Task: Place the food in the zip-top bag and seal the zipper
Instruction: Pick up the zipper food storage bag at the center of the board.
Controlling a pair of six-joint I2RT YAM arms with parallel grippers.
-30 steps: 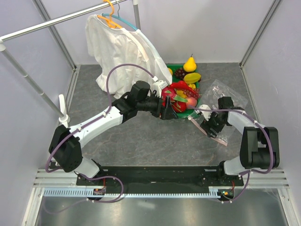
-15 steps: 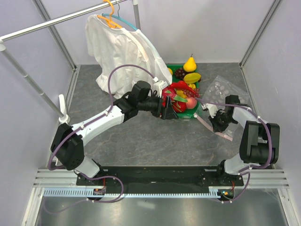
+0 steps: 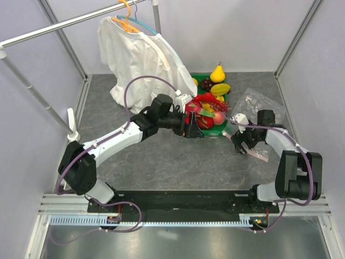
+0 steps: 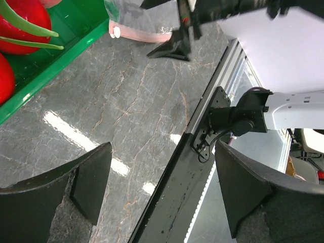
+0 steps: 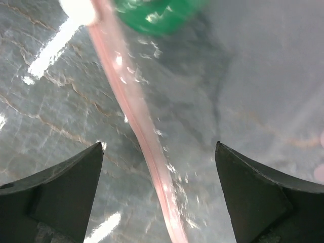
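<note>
Claw states: left claw (image 3: 192, 128) released, nothing between its fingers, low at the near-left edge of the tray (image 4: 61, 48), just beside the dragon fruit (image 4: 15, 15). Most food sits in the tray, some already bagged; banana (image 3: 220, 89) lies further back, pepper piece not clear enough to pick out.

Risk here: the fruit is round and slick-looking, so an off-centre pinch would likely squirt it sideways into its neighbours. A low closure may also catch the tray rim and drag the whole tray.

Bag (image 3: 259, 101) lies flat on the table right of the tray, zipper (image 5: 135, 121) along its near-left edge. Mouth open or closed: cannot tell.

Right claw (image 5: 158, 152) released, fingers spread either side of the zipper, not gripping it.

Risk: pinching both lips together would keep the mouth closed. Taking one lip thinly would likely let the film slip. With nothing pinning it, the bag could slide or fold when food pushes in.
</note>
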